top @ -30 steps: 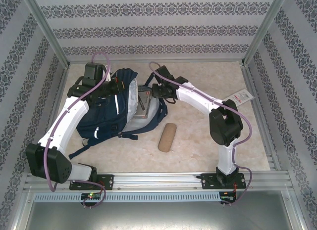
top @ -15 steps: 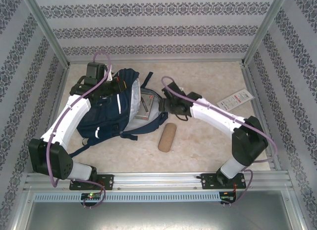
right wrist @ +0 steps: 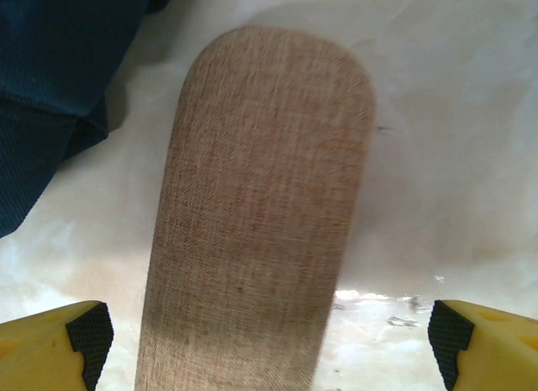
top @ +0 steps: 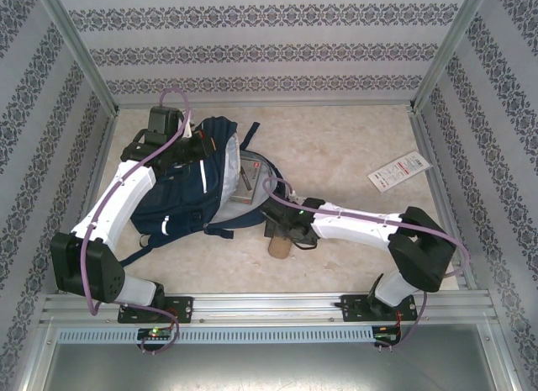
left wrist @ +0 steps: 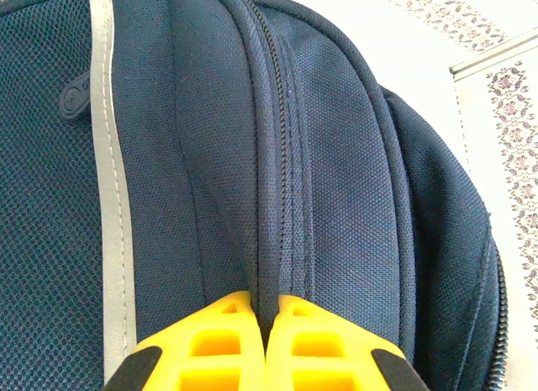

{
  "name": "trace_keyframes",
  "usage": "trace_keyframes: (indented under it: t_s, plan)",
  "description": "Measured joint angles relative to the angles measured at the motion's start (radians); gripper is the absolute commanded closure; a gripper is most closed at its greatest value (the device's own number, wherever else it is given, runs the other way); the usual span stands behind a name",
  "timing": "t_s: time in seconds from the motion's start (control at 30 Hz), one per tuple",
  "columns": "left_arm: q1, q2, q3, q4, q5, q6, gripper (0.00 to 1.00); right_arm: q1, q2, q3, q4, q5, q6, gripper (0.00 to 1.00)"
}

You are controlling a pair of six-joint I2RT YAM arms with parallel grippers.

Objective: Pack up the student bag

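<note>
Student bag [top: 172, 198]: navy, left of centre in the top view, mouth facing right.
Brown fabric pouch [right wrist: 261, 206]: on the table just lower right of the bag, long axis running up the wrist frame.
Right gripper [right wrist: 269, 332]: nearer arm, jaws spread wide and straddling the pouch's narrow width.
Left gripper [left wrist: 267, 345]: pinched tight on the bag's zip seam.

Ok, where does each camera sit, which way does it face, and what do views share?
Top external: above, behind the bases, facing down at the table; left arm, right arm, student bag, tan pouch.
Left wrist: looks along the left gripper, shut on the bag's seam.
Right wrist: looks down past the open right gripper onto the pouch.
Shared: pouch, in top and right wrist.
</note>
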Motion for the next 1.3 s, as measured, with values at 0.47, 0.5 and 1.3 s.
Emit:
trace_keyframes:
  t_s: [0.47, 0.5, 1.3]
  plan:
    - [0.0, 0.0, -0.012, 0.01, 0.004, -0.003, 1.0, 0.024, 0.107, 0.017, 0.018, 0.008, 0.04, 0.38]
    - [0.0, 0.0, -0.012, 0.01, 0.004, -0.003, 1.0, 0.027, 0.104, 0.017, 0.015, 0.014, 0.038, 0.4]
    - [0.0, -0.026, -0.033, 0.006, 0.023, -0.009, 1.0, 0.098, -0.015, 0.227, -0.016, 0.418, -0.975, 0.44]
